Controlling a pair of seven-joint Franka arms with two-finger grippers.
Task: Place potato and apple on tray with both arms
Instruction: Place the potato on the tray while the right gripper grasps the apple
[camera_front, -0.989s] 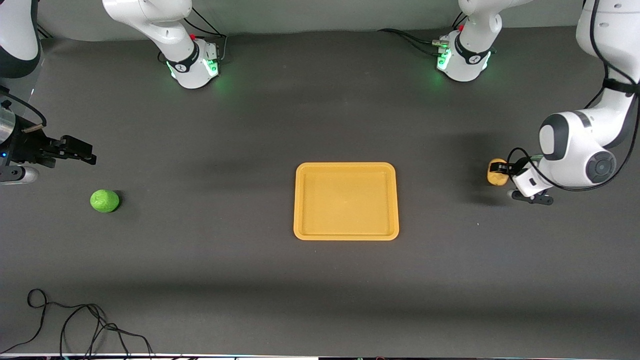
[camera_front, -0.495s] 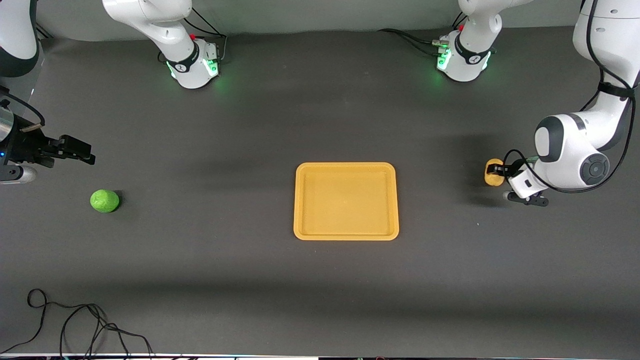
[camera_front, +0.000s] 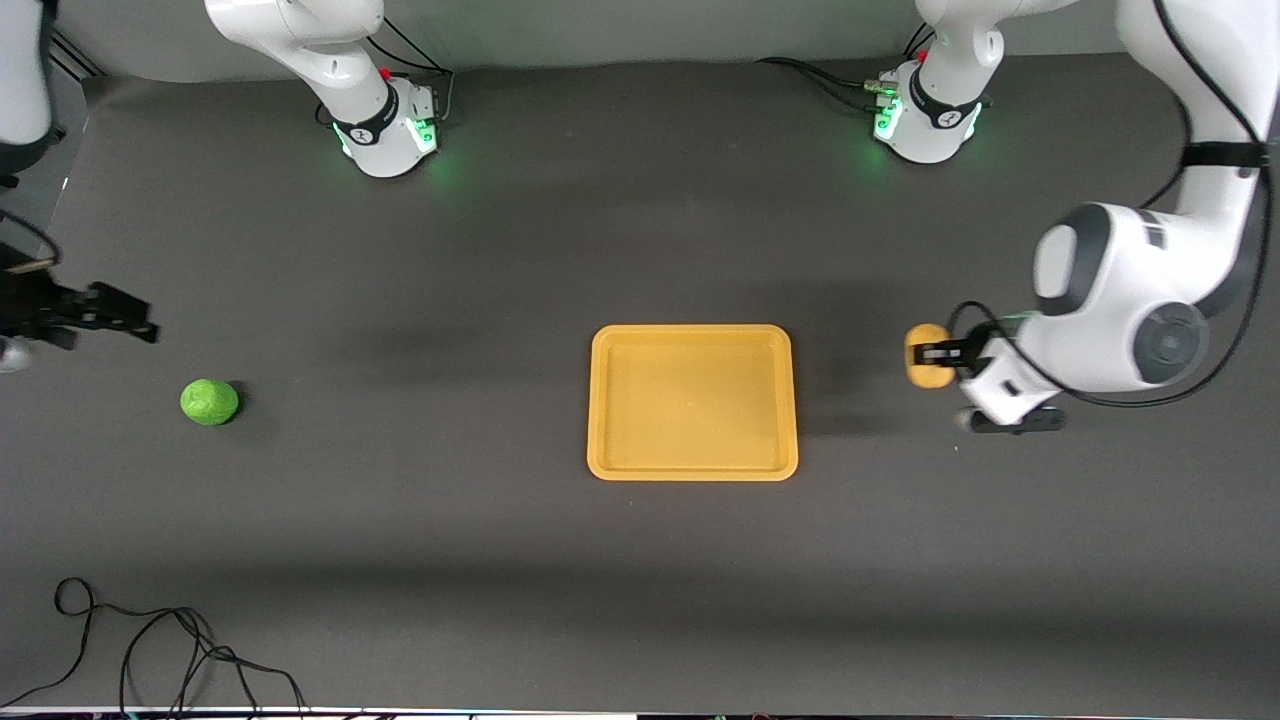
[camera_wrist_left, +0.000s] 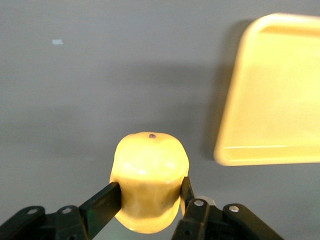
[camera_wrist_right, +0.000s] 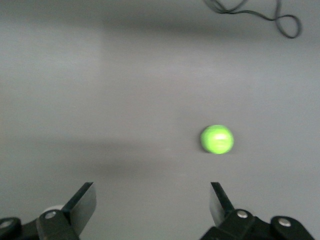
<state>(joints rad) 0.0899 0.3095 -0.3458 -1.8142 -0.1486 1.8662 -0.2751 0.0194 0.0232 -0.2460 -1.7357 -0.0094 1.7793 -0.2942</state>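
My left gripper (camera_front: 938, 354) is shut on the yellow-tan potato (camera_front: 926, 356) and holds it in the air over the table, beside the tray toward the left arm's end. The left wrist view shows the potato (camera_wrist_left: 150, 175) clamped between both fingers, with the tray (camera_wrist_left: 272, 100) close by. The orange-yellow tray (camera_front: 692, 402) lies flat mid-table with nothing on it. The green apple (camera_front: 210, 401) sits on the table toward the right arm's end. My right gripper (camera_front: 110, 318) is open and empty, up over the table near the apple. The right wrist view shows the apple (camera_wrist_right: 217, 139) ahead of the spread fingers.
The table is a dark grey mat (camera_front: 500, 250). A black cable (camera_front: 150, 650) lies looped near the front camera's edge at the right arm's end; it also shows in the right wrist view (camera_wrist_right: 260, 15). The two green-lit arm bases (camera_front: 390, 125) stand along the robots' edge.
My left gripper has carried the potato toward the tray and up. My right gripper has drifted outward toward the table's end, still open.
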